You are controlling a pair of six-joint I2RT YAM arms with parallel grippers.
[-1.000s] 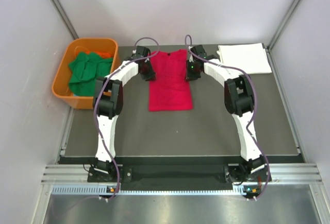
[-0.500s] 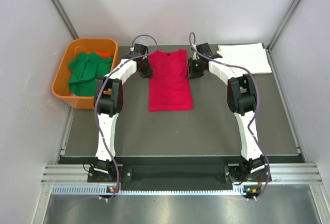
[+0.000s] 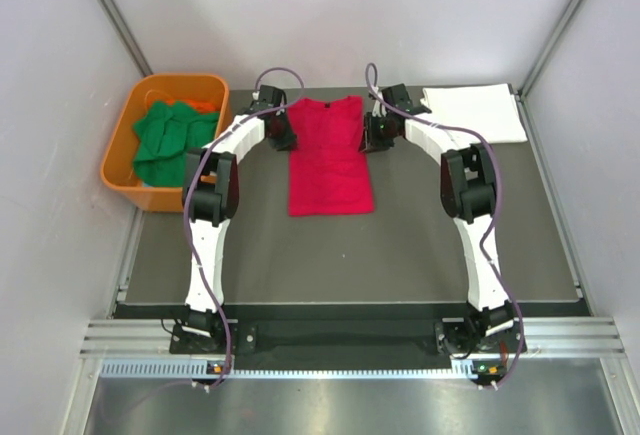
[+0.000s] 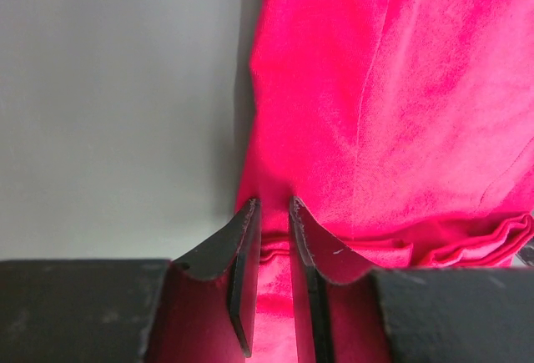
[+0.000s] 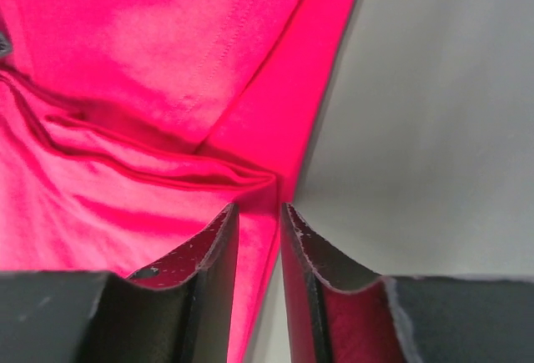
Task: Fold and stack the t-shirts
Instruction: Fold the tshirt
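Note:
A bright red t-shirt (image 3: 330,160) lies flat on the dark mat at the back centre, its sleeves folded inward. My left gripper (image 3: 284,135) hovers at the shirt's upper left edge, my right gripper (image 3: 372,137) at its upper right edge. In the left wrist view the left gripper (image 4: 273,203) stands narrowly open over the red t-shirt (image 4: 384,113), with the cloth lying under the gap. The right gripper (image 5: 257,207) is likewise narrowly open over the red t-shirt's (image 5: 133,88) folded side edge. A folded white t-shirt (image 3: 475,112) lies at the back right. Green t-shirts (image 3: 165,140) fill the tub.
An orange plastic tub (image 3: 112,160) stands at the back left, beside the left arm. Grey walls and metal posts close in the back and sides. The dark mat (image 3: 340,255) spreads in front of the red shirt down to the arm bases.
Both grippers have barely moved at the shirt's edges. The right jaws have parted a little. The red shirt stays where it was.

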